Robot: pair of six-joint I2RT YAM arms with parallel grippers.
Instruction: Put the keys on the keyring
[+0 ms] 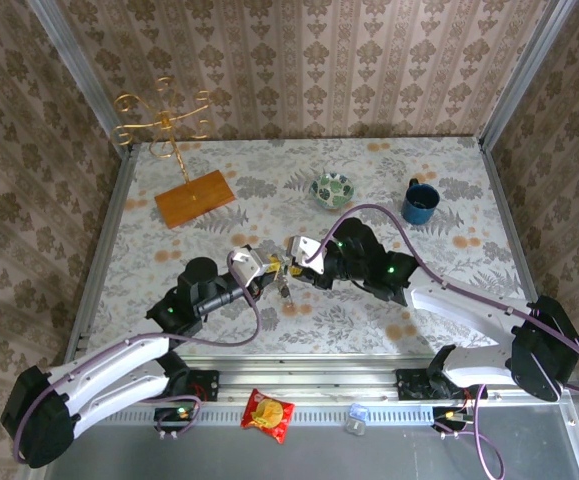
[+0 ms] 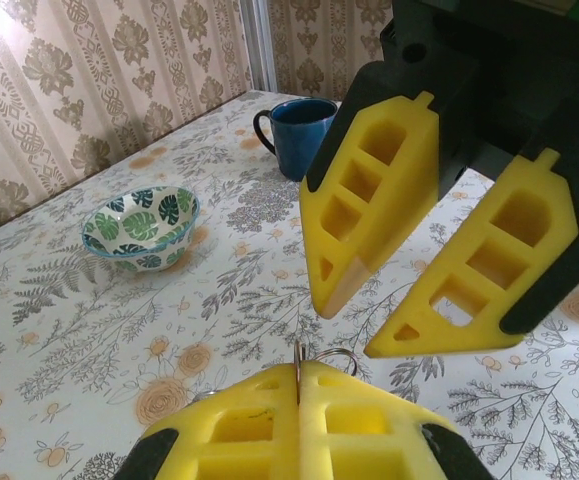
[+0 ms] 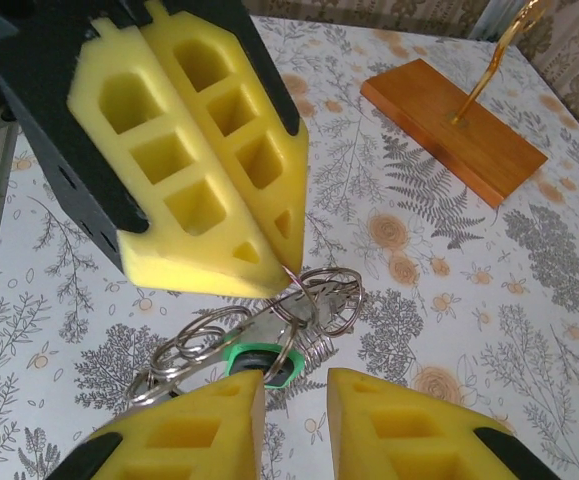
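Right wrist: 1 green key by right gripper, jaws parted; left gripper jaws clench 1 keyring.

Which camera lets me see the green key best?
Right wrist camera: the green key is close, big and sharp. From above it's a tiny blur between the arms; in the left wrist view, yellow fingers hide it.

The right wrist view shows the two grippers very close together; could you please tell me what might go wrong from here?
1. The left gripper pinches the keyring only at its fingertips, so a tug could pull it free.
2. The right gripper is open with the green-headed key at its fingertip; closing may snag the keyring's loops instead.
3. Both grippers sit nearly touching and could collide.
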